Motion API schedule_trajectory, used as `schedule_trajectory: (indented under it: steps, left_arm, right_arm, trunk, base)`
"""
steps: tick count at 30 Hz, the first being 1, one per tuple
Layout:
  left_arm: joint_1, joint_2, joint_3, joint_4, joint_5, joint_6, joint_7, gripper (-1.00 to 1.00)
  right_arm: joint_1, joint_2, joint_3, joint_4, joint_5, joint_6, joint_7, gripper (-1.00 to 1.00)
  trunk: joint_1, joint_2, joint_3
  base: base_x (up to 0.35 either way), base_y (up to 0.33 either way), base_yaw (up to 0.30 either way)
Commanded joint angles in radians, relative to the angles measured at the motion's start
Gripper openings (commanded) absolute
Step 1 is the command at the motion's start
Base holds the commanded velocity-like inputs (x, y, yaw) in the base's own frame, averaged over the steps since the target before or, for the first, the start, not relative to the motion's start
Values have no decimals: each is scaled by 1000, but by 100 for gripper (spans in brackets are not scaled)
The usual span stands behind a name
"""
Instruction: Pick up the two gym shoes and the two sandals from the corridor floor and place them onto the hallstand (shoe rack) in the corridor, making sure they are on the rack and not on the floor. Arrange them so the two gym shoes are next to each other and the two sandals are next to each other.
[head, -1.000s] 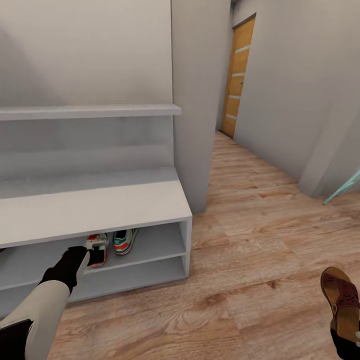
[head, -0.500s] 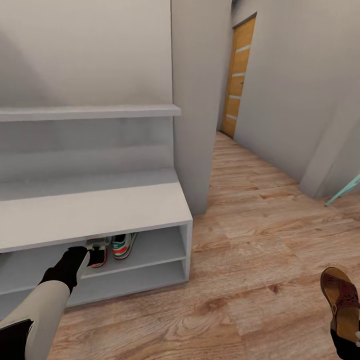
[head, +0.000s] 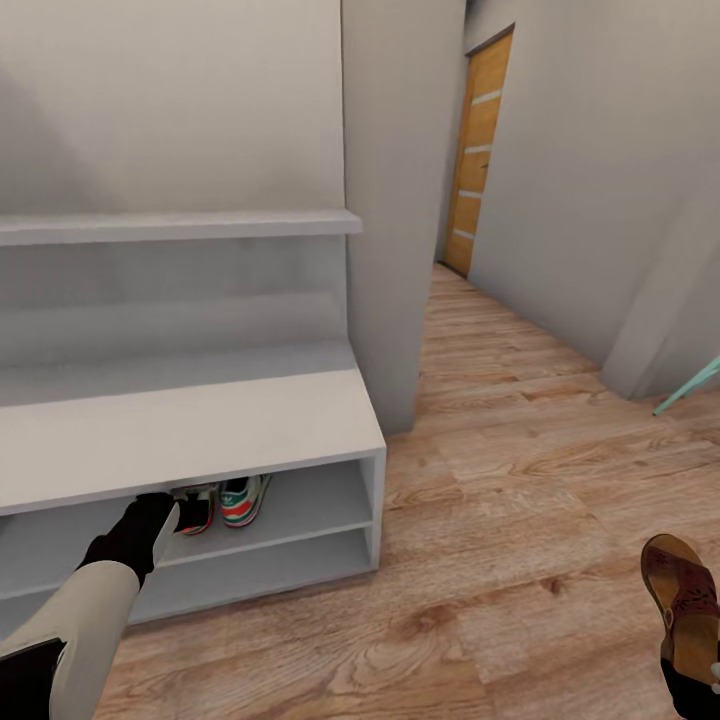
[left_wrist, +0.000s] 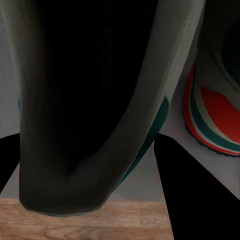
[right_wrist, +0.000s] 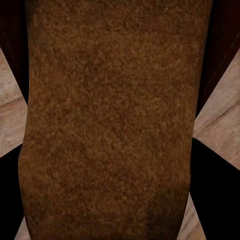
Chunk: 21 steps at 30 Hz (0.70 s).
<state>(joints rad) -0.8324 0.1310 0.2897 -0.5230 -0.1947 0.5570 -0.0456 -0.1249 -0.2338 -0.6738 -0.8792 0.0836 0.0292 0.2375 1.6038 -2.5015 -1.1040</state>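
Note:
Both gym shoes stand side by side on the upper open shelf of the pale hallstand, half hidden under its bench top. My left gripper reaches into that shelf and is shut on the left gym shoe, whose dark body sits between the fingers in the left wrist view. The second gym shoe stands just beside it, its red and green side close by. My right gripper is low at the right, shut on a brown sandal, whose leather spans the right wrist view. The other sandal is out of view.
The wood-plank corridor floor runs past a grey wall pillar to an orange door at the far end. A teal rod leans at the right edge. A stepped wall shelf hangs above the bench.
The view has shifted a little, so the bench top covers more of both gym shoes. My left gripper stays at the left shoe, and my right gripper keeps the sandal.

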Motion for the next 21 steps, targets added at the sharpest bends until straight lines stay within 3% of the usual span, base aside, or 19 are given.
schedule_trajectory:
  steps: [1,12,13,21]
  left_arm:
    - [-1,-1,5,-1,-9,4,-7,-100]
    - [-1,-1,5,-1,-9,3,-8,-100]
    - [-1,-1,5,0,-10,3,-8,100]
    - [-1,0,3,1,-10,3,-8,100]
  right_arm:
    - [-1,1,-4,-1,8,3,8,-100]
    - [-1,1,-5,-1,8,3,8,-100]
    - [-1,1,-4,-1,8,3,8,-100]
    - [-1,1,-4,-1,8,3,8,-100]
  trunk:
    - [0,0,-1]
    - [0,0,-1]
    - [0,0,-1]
    - [0,0,-1]
  base:
    - [10,0,0]
    - [28,0,0]
    - [2,0,0]
    - [0,0,0]
